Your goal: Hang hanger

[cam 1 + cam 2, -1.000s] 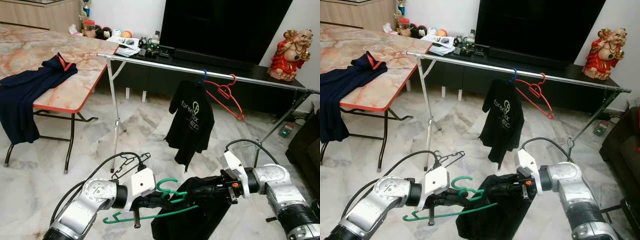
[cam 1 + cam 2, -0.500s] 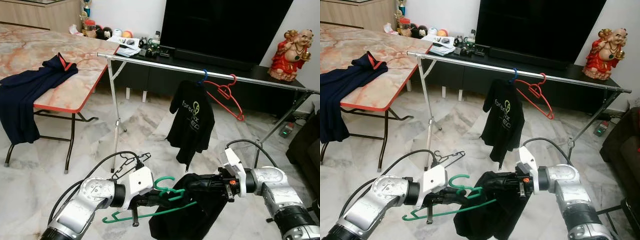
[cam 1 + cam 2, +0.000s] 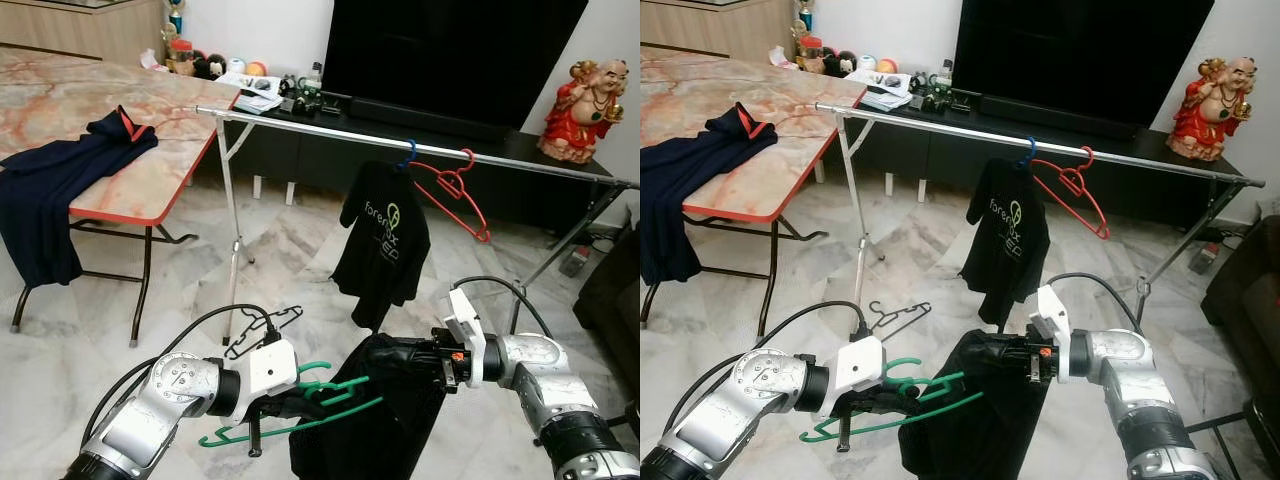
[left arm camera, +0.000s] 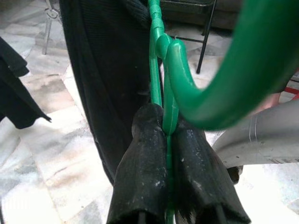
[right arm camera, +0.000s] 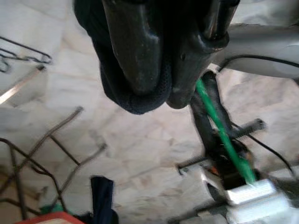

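Hanger (image 3: 300, 415) first: green plastic, slim and ribbed near the neck, with a thick rounded hook, and it sits clamped by its neck between the two black fingers (image 4: 145, 172) of the left claw (image 3: 283, 405). Held there, the hook stays free above the fingers, probably so it can later go over the rail (image 3: 400, 142).

Off to that claw's right, a black shirt (image 3: 375, 420) droops over the hanger's far arm. The right claw (image 3: 425, 357) is clenched on a bunched fold of this cloth, which looks soft, knitted and limp; in the right wrist view it bulges between the fingers (image 5: 135, 51). Pinching the fabric up like this seems meant to draw it along the hanger, so the dressing step looks unfinished.

Well ahead of both claws, the shiny metal rail runs on thin folding legs. It already carries a black printed T-shirt (image 3: 382, 245) on a blue hook and a bare red hanger (image 3: 455, 195).

On the glossy marble floor (image 3: 150, 330) just beyond the left claw lies a black wire hanger (image 3: 262, 330). Farther to its left, a dark blue garment (image 3: 60, 185) is draped over a stone-patterned table (image 3: 150, 120).
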Robot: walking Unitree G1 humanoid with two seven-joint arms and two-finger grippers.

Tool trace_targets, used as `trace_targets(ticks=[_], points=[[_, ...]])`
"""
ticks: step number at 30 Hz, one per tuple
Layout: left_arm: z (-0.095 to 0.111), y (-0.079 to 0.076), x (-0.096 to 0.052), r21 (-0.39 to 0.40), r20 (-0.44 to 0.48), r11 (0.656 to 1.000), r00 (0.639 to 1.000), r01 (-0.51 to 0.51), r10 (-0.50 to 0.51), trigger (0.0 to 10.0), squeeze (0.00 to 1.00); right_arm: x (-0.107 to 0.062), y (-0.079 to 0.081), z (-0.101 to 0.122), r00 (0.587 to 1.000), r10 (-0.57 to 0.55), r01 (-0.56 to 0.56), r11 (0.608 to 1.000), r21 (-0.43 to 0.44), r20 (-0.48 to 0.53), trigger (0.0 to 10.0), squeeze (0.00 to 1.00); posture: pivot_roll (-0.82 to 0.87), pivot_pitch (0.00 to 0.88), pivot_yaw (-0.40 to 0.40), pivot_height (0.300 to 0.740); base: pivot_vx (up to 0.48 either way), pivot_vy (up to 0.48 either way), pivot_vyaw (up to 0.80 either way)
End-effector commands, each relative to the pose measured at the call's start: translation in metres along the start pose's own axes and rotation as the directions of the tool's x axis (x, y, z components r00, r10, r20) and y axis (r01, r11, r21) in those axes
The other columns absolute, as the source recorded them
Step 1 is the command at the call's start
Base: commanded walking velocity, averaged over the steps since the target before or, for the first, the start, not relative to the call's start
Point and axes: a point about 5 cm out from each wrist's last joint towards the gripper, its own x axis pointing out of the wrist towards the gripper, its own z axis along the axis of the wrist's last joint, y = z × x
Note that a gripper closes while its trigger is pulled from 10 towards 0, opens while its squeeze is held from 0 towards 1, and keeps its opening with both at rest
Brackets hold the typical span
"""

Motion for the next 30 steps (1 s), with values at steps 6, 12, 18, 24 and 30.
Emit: trace_targets(ticks=[6, 12, 18, 24, 30], points=[[-0.017, 0.000, -0.021, -0.066, -0.066, 0.998, 0.998, -0.023, 0.019, 0.0, 0.00, -0.022, -0.013, -0.003, 0.969, -0.224, 0.209, 0.968, -0.136, -0.103, 0.0, 0.00, 0.07, 0.000, -0.169, 0.740, 0.000, 0.000, 0.00], [-0.029, -0.006, -0.030, -0.064, -0.142, 0.998, 0.990, -0.018, 0.009, 0.0, 0.00, -0.028, -0.020, -0.006, 0.934, -0.352, 0.344, 0.932, -0.117, -0.056, 0.0, 0.00, 0.08, 0.000, -0.164, 0.740, 0.000, 0.000, 0.00], [-0.050, -0.008, -0.043, -0.056, -0.268, 0.997, 0.962, -0.060, 0.043, 0.0, 0.00, -0.041, -0.031, -0.001, 0.854, -0.521, 0.520, 0.850, -0.086, 0.019, 0.0, 0.00, 0.08, 0.000, -0.157, 0.740, 0.000, 0.000, 0.00], [-0.052, -0.007, -0.052, -0.080, -0.271, 0.992, 0.960, -0.099, 0.074, 0.0, 0.00, -0.045, -0.030, -0.010, 0.827, -0.562, 0.561, 0.824, -0.077, 0.002, 0.0, 0.00, 0.09, 0.000, -0.150, 0.740, 0.000, 0.000, 0.00], [-0.059, -0.001, -0.050, -0.064, -0.323, 0.984, 0.937, -0.164, 0.136, 0.1, 0.00, -0.043, -0.030, -0.011, 0.817, -0.577, 0.577, 0.814, -0.073, 0.020, 0.0, 0.00, 0.09, 0.000, -0.150, 0.740, 0.000, 0.000, 0.00]])
